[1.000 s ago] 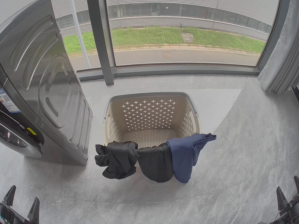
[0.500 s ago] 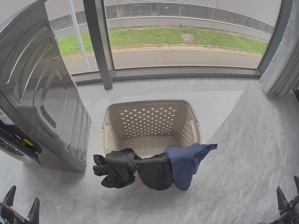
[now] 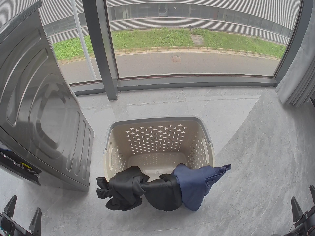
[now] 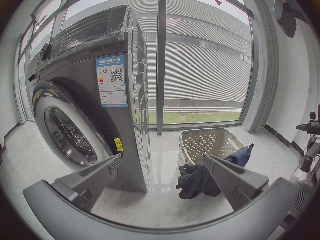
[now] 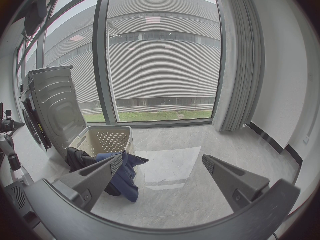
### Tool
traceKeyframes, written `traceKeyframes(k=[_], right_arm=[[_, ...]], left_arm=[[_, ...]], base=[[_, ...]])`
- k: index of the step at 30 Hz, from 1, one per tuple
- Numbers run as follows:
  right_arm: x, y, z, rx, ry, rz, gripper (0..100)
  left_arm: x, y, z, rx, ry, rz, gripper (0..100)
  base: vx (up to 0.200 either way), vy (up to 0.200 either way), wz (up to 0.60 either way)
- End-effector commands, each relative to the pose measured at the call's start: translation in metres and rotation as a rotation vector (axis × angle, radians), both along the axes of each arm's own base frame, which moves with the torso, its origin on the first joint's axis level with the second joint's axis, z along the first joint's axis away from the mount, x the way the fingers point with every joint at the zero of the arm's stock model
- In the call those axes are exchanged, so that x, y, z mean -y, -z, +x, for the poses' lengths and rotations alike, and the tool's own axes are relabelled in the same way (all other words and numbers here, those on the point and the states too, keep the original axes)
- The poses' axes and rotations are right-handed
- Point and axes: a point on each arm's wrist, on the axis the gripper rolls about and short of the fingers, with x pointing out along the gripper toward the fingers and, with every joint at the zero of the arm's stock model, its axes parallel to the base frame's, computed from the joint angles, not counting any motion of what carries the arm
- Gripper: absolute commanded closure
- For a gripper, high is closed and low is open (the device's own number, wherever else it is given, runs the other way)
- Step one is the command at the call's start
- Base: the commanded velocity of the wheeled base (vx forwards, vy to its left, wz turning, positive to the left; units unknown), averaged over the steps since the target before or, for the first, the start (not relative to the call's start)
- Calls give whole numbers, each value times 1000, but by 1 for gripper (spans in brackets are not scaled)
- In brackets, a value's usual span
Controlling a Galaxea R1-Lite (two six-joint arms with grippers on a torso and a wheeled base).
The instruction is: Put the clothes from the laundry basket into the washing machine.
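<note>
Hovering low, left fingers (image 4: pixel 95 175) and right fingers (image 5: pixel 233 180) spread wide and empty, facing clothes (image 3: pixel 160 194) draped over laundry basket (image 3: pixel 157 119) rim ahead, probably for easy grabbing.

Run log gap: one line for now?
left gripper open | right gripper open | black clothes, blue garment draped over laundry basket rim | washing machine left of basket

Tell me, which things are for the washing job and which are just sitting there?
For the job: laundry basket, black clothes and blue garment draped over its near rim, washing machine.
Just there: curtain, window, window post.
</note>
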Motion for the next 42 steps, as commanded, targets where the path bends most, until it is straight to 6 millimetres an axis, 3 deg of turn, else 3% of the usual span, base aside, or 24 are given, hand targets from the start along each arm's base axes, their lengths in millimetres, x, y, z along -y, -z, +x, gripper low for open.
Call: traceKeyframes(k=[1,15,25,33,42], right_arm=[[0,5,0,-6,0,0,0],[0,5,0,-4,1,0,0],[0,5,0,-4,0,0,0],[0,5,0,-6,0,0,0],[0,5,0,-6,0,0,0]], left_arm=[[0,5,0,-1,0,-1,0],[0,5,0,-1,0,1,0],[0,5,0,-1,0,2,0],[0,5,0,-1,0,-1,0],[0,5,0,-1,0,-1,0]], base=[[0,-200,0],[0,-29,0],[200,0,0],[0,0,0],[133,0,0]])
